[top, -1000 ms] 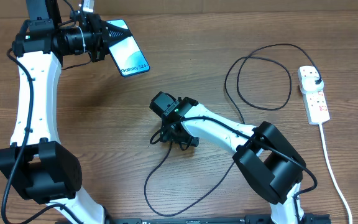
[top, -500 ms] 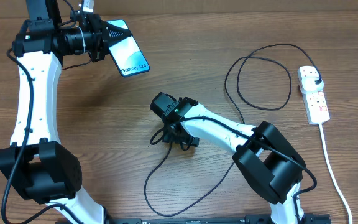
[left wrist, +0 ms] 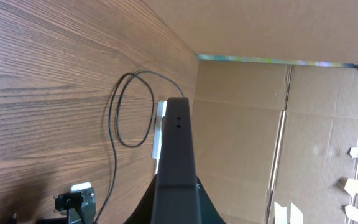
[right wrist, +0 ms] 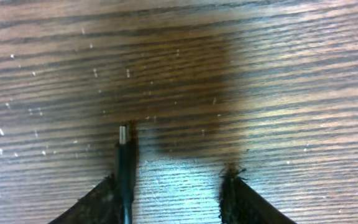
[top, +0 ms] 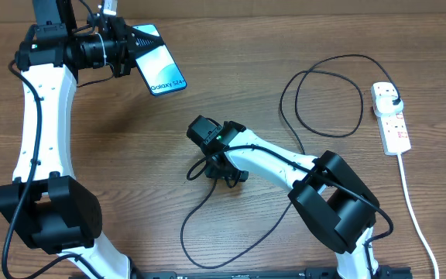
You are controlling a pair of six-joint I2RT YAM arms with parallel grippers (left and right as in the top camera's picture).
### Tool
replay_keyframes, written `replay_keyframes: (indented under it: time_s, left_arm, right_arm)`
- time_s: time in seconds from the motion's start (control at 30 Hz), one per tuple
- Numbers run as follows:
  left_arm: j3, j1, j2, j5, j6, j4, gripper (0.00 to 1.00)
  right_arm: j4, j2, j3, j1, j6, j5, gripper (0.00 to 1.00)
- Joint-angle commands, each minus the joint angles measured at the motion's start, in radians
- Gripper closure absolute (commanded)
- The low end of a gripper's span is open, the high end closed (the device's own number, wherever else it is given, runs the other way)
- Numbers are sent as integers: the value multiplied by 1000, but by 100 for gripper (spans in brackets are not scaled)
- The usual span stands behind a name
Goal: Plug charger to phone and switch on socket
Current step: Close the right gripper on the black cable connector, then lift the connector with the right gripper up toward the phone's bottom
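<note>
My left gripper is shut on the phone, held tilted above the table's far left with its blue screen lit. In the left wrist view the phone shows edge-on as a dark bar. My right gripper is down at the table's middle, open. In the right wrist view its fingers straddle bare wood, and the charger's connector tip lies along the left finger. The black charger cable loops to the right, and its plug sits in the white socket.
The socket's white cord runs down the right side to the front edge. A slack cable loop lies in front of the right gripper. Cardboard walls stand behind the table.
</note>
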Motion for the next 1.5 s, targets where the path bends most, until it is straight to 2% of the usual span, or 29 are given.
replay_keyframes:
  time_s: [0.0,0.17,0.37,0.43,0.8,0.83,1.13,1.33,1.47]
  left_arm:
    - [16,2,-15,38,-7,4,96]
    - [16,2,-15,38,-7,4,96]
    - [16,2,-15,38,-7,4,96]
    - [16,2,-15,38,-7,4,96]
    - [16,2,-15,38,-7,3,96]
    - [16,2,-15,38,-7,3,96]
    - [16,2,-15,40,-8,-4,95]
    - [16,2,-15,66,-7,-3,96]
    - [16,2,-15,77,-7,-3,96]
  right_arm:
    - [7,46,2,5,3,10,53]
    - [13,46,2,5,3,10,68]
    - [21,46,2,5,3,10,73]
    - [21,46,2,4,3,10,79]
    - [26,46,2,2,3,11,91]
    - [26,46,3,2,3,11,96]
    - [9,46,3,-39,3,-5,96]
    - [-25,43,5,-98,2,-80,96]
    - [-26,33,8,-176,-31,-214,96]
